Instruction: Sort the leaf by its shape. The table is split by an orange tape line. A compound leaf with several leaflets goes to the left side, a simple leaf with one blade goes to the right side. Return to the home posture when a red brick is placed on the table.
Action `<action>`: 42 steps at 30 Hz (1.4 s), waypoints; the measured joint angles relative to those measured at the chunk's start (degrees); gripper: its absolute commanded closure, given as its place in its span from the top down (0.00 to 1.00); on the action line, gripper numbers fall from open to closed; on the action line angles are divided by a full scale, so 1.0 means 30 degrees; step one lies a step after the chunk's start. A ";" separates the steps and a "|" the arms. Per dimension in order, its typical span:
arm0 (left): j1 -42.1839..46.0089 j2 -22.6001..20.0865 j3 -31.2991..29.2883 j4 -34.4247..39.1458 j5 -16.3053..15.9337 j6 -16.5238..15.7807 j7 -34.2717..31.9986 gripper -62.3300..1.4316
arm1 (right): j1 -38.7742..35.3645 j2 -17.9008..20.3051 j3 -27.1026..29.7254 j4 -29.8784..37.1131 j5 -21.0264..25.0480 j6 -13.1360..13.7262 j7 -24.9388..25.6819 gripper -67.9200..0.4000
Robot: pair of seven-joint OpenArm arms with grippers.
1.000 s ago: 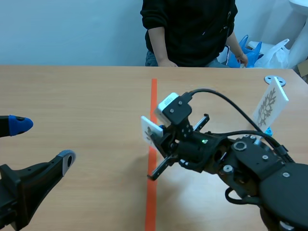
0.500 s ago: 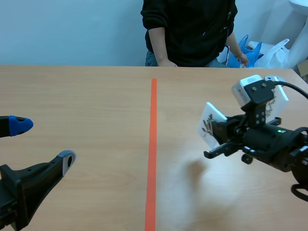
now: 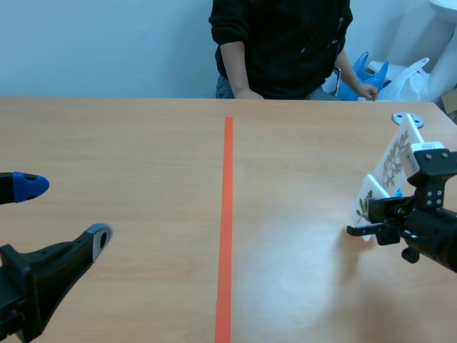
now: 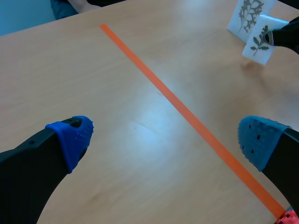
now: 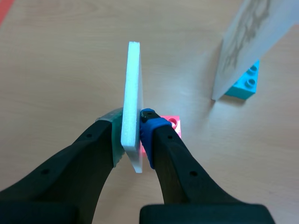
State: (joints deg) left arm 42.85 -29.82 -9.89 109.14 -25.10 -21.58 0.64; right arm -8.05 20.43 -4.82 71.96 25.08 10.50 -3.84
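**First speaker:** White leaf card (image 5: 132,88), where is it?

**Second speaker:** It stands upright and edge-on between the two fingers of the right pincer (image 5: 132,129), which is clamped on it. A pink brick (image 5: 172,123) sits at the card's foot, just beside the blue-padded finger.

**First speaker:** What lies ahead of that pincer?

**Second speaker:** A second leaf card (image 5: 252,37), tilted, on a blue brick (image 5: 244,84) on the wooden table (image 5: 56,56).

**First speaker:** And the left pincer (image 4: 163,135)?

**Second speaker:** It is spread wide and holds nothing. Its blue pads (image 4: 74,135) are far apart above the table, and the orange tape line (image 4: 187,116) runs between its fingers.
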 measured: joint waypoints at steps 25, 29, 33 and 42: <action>0.0000 0.0000 0.0000 0.0000 -0.0007 0.0000 -0.0007 1.00 | 0.2725 -0.1049 0.0568 -0.3898 -0.1508 -0.1945 0.1384 0.30; 0.0000 0.0000 0.0000 0.0000 -0.0007 0.0000 -0.0007 1.00 | 0.2725 -0.1042 0.0750 -0.3898 -0.1508 -0.1945 0.1384 0.42; 0.0000 0.0000 0.0000 0.0000 -0.0007 0.0000 -0.0007 1.00 | 0.2725 -0.1042 0.0743 -0.3891 -0.1508 -0.1945 0.1501 0.46; 0.0000 0.0000 0.0000 0.0000 -0.0007 0.0000 -0.0007 1.00 | 0.2543 -0.1042 0.0787 -0.1355 -0.1508 -0.1923 0.0845 0.46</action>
State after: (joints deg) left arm 42.85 -29.82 -9.89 109.14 -25.12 -21.58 0.62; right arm -0.43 17.30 -2.46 67.90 20.56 4.73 -1.30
